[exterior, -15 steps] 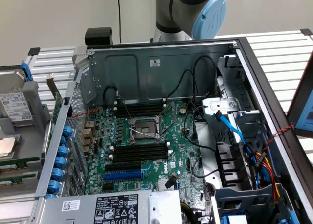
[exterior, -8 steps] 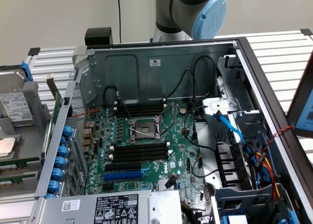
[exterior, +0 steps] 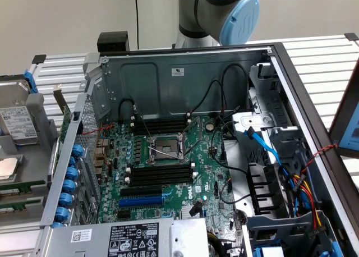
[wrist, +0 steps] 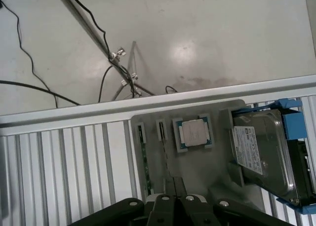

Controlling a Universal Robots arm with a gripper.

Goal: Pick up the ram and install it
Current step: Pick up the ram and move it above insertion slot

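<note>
In the wrist view my gripper [wrist: 173, 192] hangs high over a grey parts tray [wrist: 207, 176], its fingers [wrist: 168, 191] closed together with nothing between them. Two narrow green sticks stand on edge in the tray's slots. The ram [wrist: 167, 159] is the thin one beside the CPU [wrist: 195, 133], in line with my fingertips; the other green stick [wrist: 143, 162] lies one slot further out. In the exterior view both sticks [exterior: 22, 186] [exterior: 22, 201] lie in the tray at the left edge. The motherboard's long black slots [exterior: 160, 173] sit inside the open case.
A hard drive [wrist: 261, 152] in a blue bracket lies on the tray past the CPU. The case's metal walls [exterior: 185, 77], cables [exterior: 224, 88], a drive cage [exterior: 280, 156] and the CPU socket [exterior: 165, 147] surround the slots. The arm's joint [exterior: 224, 10] rises behind the case.
</note>
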